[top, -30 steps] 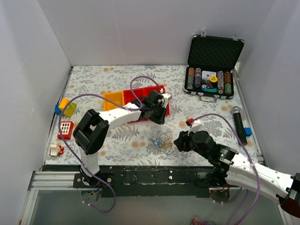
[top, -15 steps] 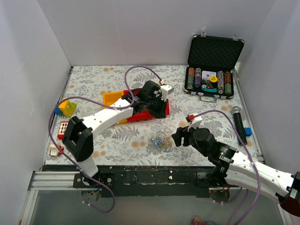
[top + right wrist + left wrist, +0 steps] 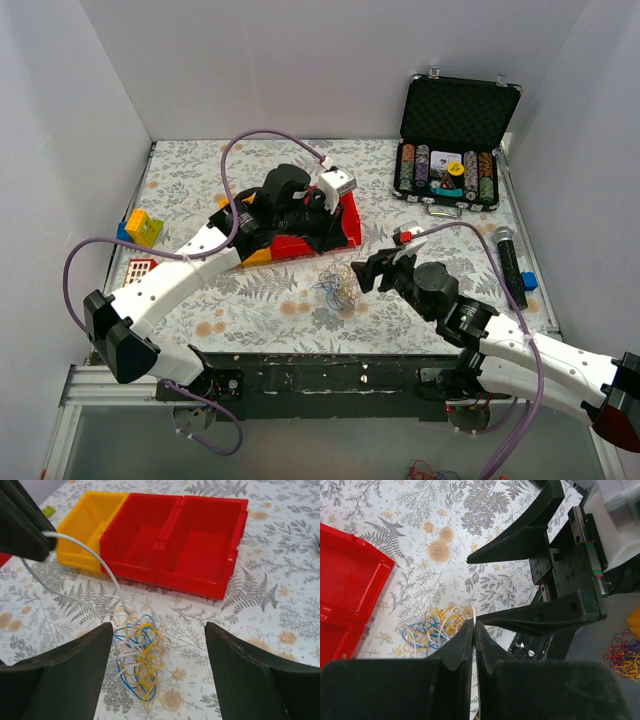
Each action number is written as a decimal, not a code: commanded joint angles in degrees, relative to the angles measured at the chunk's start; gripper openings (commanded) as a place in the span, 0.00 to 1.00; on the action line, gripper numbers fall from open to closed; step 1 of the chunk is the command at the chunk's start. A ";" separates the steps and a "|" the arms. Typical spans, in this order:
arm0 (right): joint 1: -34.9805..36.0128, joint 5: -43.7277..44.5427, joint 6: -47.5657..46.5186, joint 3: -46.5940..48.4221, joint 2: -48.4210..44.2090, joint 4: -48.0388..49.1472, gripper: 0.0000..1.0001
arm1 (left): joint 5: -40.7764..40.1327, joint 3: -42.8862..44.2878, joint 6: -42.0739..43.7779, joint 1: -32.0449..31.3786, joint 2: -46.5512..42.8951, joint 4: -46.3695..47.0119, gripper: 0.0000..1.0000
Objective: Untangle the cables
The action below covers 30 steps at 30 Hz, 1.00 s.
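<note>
The cables (image 3: 338, 288) are a small tangle of blue, yellow-orange and white wires lying on the floral table in front of the red bin (image 3: 345, 225). My left gripper (image 3: 474, 624) is shut on one white strand. That strand rises from the bundle (image 3: 137, 660) in an arc up to the left fingertips (image 3: 30, 535). My right gripper (image 3: 157, 645) stands wide open just right of the tangle and well above the table, with the wires lying between its fingers and touching neither. From the left wrist, the right fingers (image 3: 530, 530) show beyond the bundle (image 3: 437, 630).
A yellow bin (image 3: 90, 525) joins the red bin (image 3: 200, 545) behind the tangle. An open poker-chip case (image 3: 450, 150) stands at the back right, and a black microphone (image 3: 508, 262) lies at the right. Toy blocks (image 3: 140, 228) sit at the left edge.
My left arm has risen, its gripper has shut on a white strand and raised it. My right gripper has opened wide and moved up to the bundle.
</note>
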 commanded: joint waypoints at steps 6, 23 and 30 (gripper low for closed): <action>-0.15 -7.00 -2.98 4.85 3.40 14.46 0.83 | 1.22 -0.66 0.77 -1.11 -2.68 -1.25 0.00; -0.15 -8.57 -3.95 5.03 15.09 23.41 0.79 | 11.06 13.30 2.27 -1.90 -3.74 -5.64 0.00; -0.07 -14.91 -1.58 5.11 21.33 24.39 0.62 | 12.83 19.99 1.13 -1.90 -3.65 -5.74 0.00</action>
